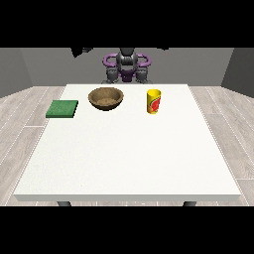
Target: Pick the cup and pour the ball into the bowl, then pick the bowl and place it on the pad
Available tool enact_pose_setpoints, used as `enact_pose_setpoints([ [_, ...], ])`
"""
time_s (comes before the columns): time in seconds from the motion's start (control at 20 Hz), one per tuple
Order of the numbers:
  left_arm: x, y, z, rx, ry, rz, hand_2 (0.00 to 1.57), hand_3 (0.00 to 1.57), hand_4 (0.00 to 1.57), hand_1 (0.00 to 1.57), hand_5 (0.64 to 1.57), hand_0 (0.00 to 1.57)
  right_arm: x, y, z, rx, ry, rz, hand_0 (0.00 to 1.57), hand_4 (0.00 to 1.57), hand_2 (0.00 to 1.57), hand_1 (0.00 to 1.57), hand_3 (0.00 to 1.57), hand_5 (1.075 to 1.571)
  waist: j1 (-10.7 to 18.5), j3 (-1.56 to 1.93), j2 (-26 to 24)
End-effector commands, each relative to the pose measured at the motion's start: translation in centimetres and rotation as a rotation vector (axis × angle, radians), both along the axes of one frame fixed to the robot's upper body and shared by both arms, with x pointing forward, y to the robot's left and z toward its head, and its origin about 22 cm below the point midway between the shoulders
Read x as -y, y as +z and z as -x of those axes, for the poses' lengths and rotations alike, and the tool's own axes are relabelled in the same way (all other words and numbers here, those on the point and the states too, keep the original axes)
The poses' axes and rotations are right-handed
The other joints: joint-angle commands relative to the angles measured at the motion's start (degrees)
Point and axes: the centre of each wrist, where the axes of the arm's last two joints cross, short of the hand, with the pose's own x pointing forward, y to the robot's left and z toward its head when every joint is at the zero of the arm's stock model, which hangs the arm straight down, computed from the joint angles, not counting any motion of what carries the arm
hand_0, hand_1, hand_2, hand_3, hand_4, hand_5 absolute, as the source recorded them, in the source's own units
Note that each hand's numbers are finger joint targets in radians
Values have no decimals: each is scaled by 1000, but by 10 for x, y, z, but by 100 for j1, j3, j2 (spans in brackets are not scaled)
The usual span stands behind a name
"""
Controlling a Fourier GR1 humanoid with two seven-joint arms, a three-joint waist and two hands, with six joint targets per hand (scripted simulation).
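Note:
A yellow cup (154, 101) with a red mark stands upright on the white table (129, 158), right of the middle at the far side. No ball shows; the cup's inside is hidden. Left of the cup sits a brown wooden bowl (105, 98), about a hand's width away, and nothing shows in it. A green square pad (62, 108) lies flat at the table's left edge. The robot (126, 64) stands behind the far edge. Both hands are held high and far from the objects. The hand at the view's left (82, 50) and the hand at the view's right (163, 48) show only as dark shapes.
The white table stretches wide towards the camera in front of the three objects. Grey plank floor surrounds it, with grey walls behind the robot.

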Motion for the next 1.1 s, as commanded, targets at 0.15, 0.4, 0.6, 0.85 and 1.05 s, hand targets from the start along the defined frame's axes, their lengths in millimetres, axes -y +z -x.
enact_pose_setpoints([
  [0.15, 9, 15, -25, 180, -22, -76, 0, 0, 0, 0, 1402, 0, -16, -3, -22, 127, 44, 5, 0, 0, 0, 0, 0, 1563, 6, -2, 1076],
  [0.4, -17, 43, -68, 294, 46, -143, 0, 0, 0, 0, 1317, 0, -13, 3, -45, 220, 83, 25, 0, 0, 0, 0, 0, 1564, -153, -1, 1988],
  [0.6, -41, 22, -91, 313, 98, -183, 0, 0, 0, 0, 1254, 0, -3, 28, -62, 300, 134, 29, 0, 0, 0, 0, 0, 1559, -451, -5, 2403],
  [0.85, -48, 1, -111, 295, 124, -217, 0, 0, 0, 0, 1257, 0, 12, 19, -70, 295, 125, 48, 0, 0, 0, 0, 0, 1560, -541, -4, 2330],
  [1.05, -43, -2, -122, 298, 107, -219, 0, 0, 0, 0, 1259, 0, 55, 37, -88, 297, 110, 33, 0, 0, 0, 0, 0, 1562, -534, -3, 2381],
])
